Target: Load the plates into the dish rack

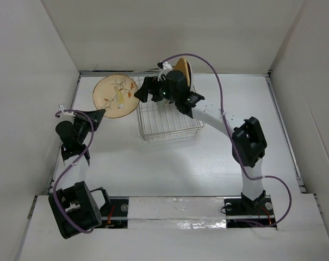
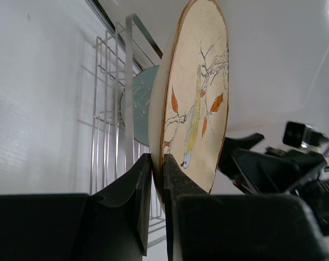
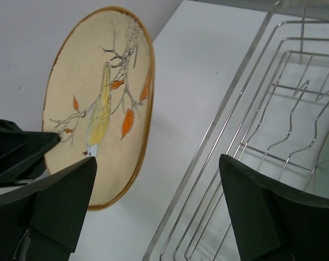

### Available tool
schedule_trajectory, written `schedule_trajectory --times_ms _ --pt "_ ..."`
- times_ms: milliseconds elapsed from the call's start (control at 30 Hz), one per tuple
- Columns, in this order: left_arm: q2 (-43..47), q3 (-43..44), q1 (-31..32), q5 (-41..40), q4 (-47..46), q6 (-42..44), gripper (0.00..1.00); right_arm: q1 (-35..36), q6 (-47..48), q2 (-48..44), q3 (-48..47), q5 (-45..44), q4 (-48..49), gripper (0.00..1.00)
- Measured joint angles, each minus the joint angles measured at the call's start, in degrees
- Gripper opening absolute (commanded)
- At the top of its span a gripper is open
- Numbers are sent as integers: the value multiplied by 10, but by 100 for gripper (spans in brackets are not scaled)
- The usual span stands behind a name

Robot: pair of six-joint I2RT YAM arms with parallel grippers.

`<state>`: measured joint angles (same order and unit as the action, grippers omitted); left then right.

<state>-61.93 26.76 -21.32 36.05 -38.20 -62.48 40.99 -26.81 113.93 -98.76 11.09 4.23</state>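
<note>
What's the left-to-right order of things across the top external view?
Left arm's black two-finger gripper → tan round floral plate, pinched at its edge by that gripper → square silver wire dish rack.

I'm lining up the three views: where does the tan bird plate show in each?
Top external: upper left, tan bird plate held by the left gripper.
Left wrist: plate centre, upright, pinched at its lower rim.
Right wrist: plate left half, face showing.
Shared landmark: the wire dish rack beside it.
</note>
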Motion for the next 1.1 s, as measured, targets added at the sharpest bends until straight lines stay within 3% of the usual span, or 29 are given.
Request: schedule_trajectory --times_ms 133,167,233,333,367,433,500,567,633,667,767,900,1100 --pt "10 -14 1 32 -15 -10 0 -12 -22 45 -29 54 3 94" --pt "14 -17 2 40 -21 -11 0 -13 -29 52 -32 71 7 85" --pt "22 -23 2 53 -30 -12 0 -14 -45 62 -33 100 19 76" --pt "34 -29 3 66 -31 -10 0 -14 -67 66 -33 136 44 54" --pt "36 -29 3 69 -31 -8 0 -14 -74 66 -33 144 54 35" --pt "39 -29 7 72 -28 -1 0 -15 -89 66 -32 158 79 10" --pt "39 -29 8 73 -27 4 0 -16 -110 64 -26 165 103 0" --pt "42 -29 12 73 -31 16 4 -19 -125 62 -12 165 122 0" --pt "44 -29 15 73 -23 27 20 -23 -145 57 8 167 137 0" --pt "44 -29 17 74 -18 28 37 -24 -151 54 15 166 142 0" --pt "49 -25 24 78 -7 37 61 -28 -152 37 43 152 138 0" --pt "84 -16 32 73 25 59 74 -31 -142 10 55 112 97 0" --pt "175 11 65 33 94 125 75 -38 -70 -41 24 -19 -7 0"
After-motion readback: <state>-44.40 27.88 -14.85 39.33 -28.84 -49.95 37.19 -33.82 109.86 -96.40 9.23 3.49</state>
